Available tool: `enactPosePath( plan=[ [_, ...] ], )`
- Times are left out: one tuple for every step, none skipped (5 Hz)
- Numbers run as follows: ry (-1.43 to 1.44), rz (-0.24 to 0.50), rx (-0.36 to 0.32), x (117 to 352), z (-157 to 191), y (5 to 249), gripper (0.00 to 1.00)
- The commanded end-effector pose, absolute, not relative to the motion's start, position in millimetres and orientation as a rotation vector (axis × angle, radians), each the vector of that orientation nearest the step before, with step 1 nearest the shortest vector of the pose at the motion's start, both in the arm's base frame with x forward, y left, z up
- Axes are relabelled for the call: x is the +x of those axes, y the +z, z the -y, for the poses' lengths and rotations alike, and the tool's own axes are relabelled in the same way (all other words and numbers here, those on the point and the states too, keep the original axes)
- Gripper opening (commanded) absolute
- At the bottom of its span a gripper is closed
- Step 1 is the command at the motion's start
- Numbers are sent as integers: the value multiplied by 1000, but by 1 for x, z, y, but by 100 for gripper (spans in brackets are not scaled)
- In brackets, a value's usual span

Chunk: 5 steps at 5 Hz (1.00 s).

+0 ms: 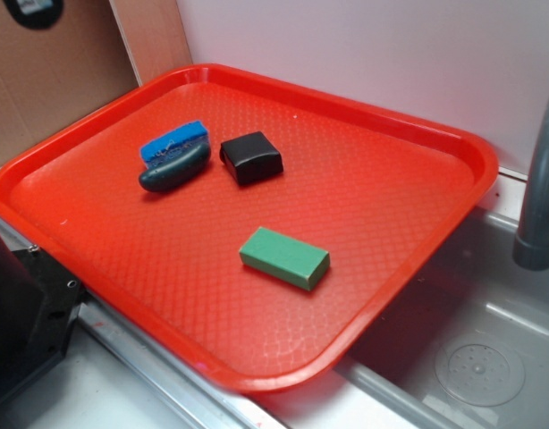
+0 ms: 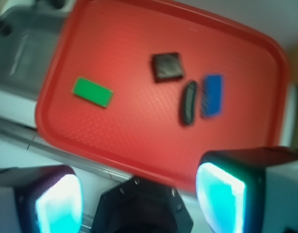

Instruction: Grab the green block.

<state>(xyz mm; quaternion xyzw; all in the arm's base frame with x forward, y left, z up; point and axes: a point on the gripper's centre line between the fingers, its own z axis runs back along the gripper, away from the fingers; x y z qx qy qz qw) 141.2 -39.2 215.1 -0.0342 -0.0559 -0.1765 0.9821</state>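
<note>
Green block (image 1: 284,257) flat on red tray (image 1: 409,134), near rim; gripper (image 2: 139,199) released, apart.

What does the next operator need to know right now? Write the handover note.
Gripper: open, empty, held high above the near edge of the red tray, well clear of everything.
Green block: lying flat on the tray, alone, with free space all round it.
Black block and the blue-topped piece sit farther back, apart from the green one.
Done: nothing yet; no approach, no contact.
Left: move over the green block, descend, close on it and lift.
</note>
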Motion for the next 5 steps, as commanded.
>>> enactPosePath(
  plan=[
    [-850, 210, -168, 173, 73, 178, 100],
    [-1100, 224, -200, 189, 90, 148, 100],
    [-1277, 220, -225, 200, 99, 120, 100],
    [-1393, 202, -247, 206, 107, 92, 100],
    [-1452, 171, -181, 203, 116, 67, 100]
  ],
)
